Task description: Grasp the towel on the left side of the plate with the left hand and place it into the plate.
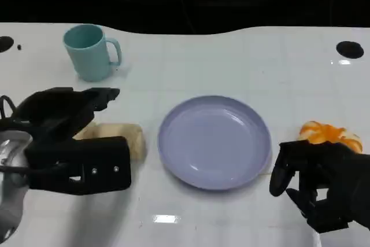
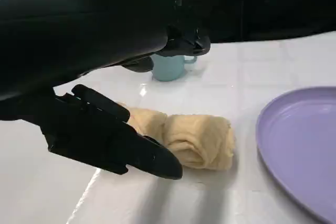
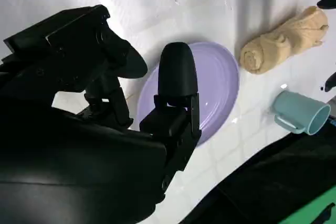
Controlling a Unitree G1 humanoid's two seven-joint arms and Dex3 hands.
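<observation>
A rolled beige towel (image 1: 122, 136) lies on the white table just left of the lilac plate (image 1: 214, 141). My left hand (image 1: 69, 137) hovers over the towel's left end with fingers spread and nothing in them. The left wrist view has the towel (image 2: 191, 139) lying flat between the upper fingers and the lower finger (image 2: 113, 140), apart from both. The plate (image 2: 302, 145) holds nothing. My right hand (image 1: 324, 183) hovers at the plate's right, fingers apart and holding nothing. From the right wrist view the towel (image 3: 283, 40) lies beyond the plate (image 3: 215, 95).
A teal mug (image 1: 89, 51) stands at the back left of the table. An orange and white object (image 1: 330, 134) lies right of the plate, just behind my right hand. The table's far edge runs along a dark background.
</observation>
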